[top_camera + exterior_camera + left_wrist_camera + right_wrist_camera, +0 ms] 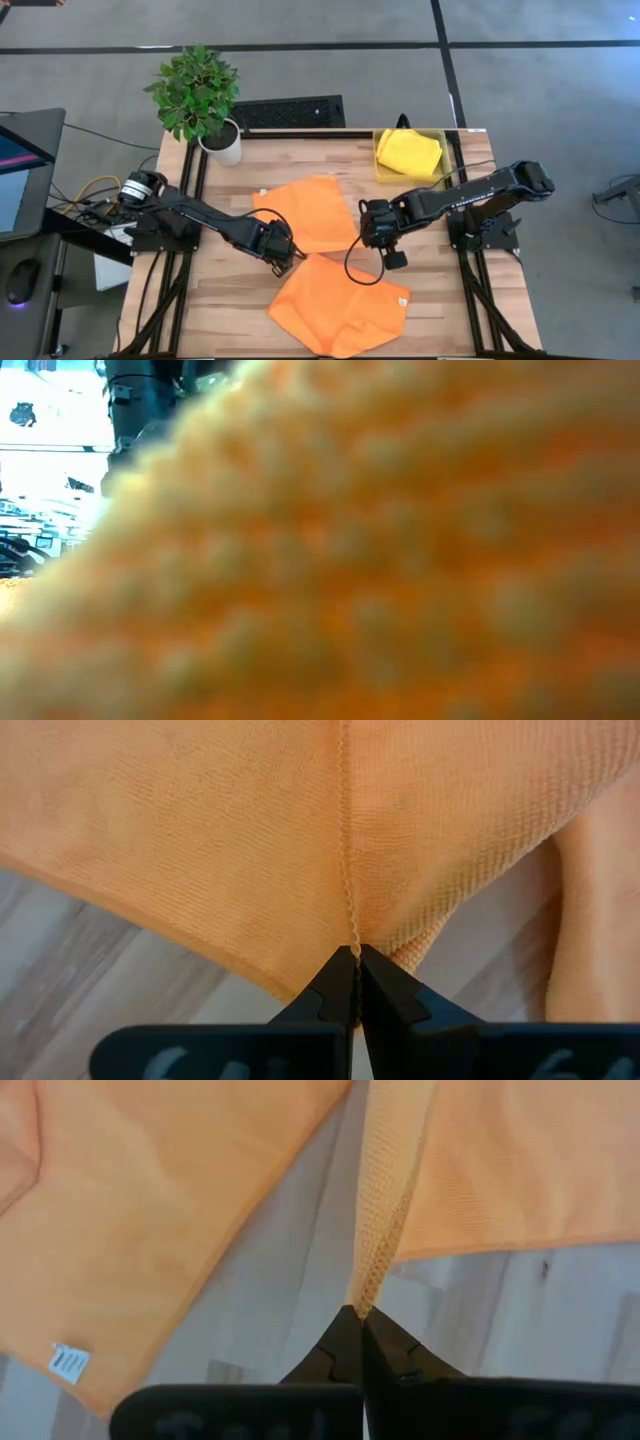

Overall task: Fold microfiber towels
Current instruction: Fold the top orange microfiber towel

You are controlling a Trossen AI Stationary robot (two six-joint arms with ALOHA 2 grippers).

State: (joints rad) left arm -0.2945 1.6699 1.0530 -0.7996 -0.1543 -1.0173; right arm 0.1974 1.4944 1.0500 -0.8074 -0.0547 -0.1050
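Two orange towels lie on the wooden table: one farther back (305, 213) and one near the front edge (340, 305), which bears a white tag (68, 1364). A bright yellow towel (408, 152) lies in the yellow bin (382, 172) at the back right. The pink towel is out of view. My left gripper (283, 258) is shut on the far orange towel's near left corner. My right gripper (364, 238) is shut on the same towel's near right corner. Orange cloth (380, 560) fills the low view. My left gripper pinches the far orange towel's near left corner (353, 942) between its two fingers, where a stitched hem (346, 850) runs away from the fingertips. The cloth spreads out beyond the fingers over the table. My right gripper pinches the far orange towel's near right corner (366, 1292) between its two fingers. The cloth is gathered into a narrow ridge (385, 1190) that runs from the fingertips to the towel's body.
A potted plant (200, 100) stands at the table's back left corner. A black grille (290, 110) lies behind the table's far edge. Bare wood (230, 300) shows at the front left. A monitor (20, 170) and cables stand beyond the left edge.
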